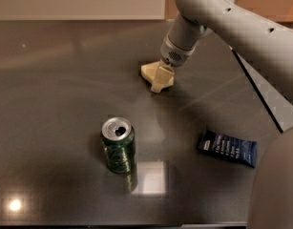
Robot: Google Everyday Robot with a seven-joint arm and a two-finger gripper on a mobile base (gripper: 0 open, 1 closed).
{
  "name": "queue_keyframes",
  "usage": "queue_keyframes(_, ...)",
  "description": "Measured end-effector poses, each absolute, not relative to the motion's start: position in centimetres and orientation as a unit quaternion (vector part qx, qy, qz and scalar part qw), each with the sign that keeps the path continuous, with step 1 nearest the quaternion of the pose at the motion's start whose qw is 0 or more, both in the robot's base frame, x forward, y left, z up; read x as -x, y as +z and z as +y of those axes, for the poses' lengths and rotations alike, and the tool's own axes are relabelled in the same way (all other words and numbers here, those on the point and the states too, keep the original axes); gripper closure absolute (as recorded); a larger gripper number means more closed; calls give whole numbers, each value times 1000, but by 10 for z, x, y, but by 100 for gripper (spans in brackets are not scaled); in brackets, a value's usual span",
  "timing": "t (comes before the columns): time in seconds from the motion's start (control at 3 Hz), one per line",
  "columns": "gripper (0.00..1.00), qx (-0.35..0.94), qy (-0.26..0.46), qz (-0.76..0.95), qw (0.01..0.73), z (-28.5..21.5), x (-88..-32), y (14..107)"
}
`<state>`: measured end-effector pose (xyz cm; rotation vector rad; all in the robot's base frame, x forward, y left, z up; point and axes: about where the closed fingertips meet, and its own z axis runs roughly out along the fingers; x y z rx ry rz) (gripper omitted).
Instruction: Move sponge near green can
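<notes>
The pale yellow sponge (149,72) lies on the dark table (65,104), up and to the right of the middle. My gripper (160,81) comes down from the upper right and sits right at the sponge, covering its right part. The green can (118,146) stands upright with its silver top open, well below and to the left of the sponge, about two can heights away from it.
A flat dark blue snack wrapper (228,148) lies at the right, below the arm. My grey arm (241,27) crosses the upper right. The table's right edge (260,99) runs diagonally there. A pale wall panel stands behind the table.
</notes>
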<state>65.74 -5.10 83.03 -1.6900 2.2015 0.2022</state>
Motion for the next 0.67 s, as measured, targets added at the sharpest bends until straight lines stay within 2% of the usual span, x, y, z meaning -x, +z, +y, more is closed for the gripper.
queue_keyframes(0.33,62,597,75,778,180,-52,-655,833)
queue_keyframes(0.67,94,608,90,765,193,-55,-634,853)
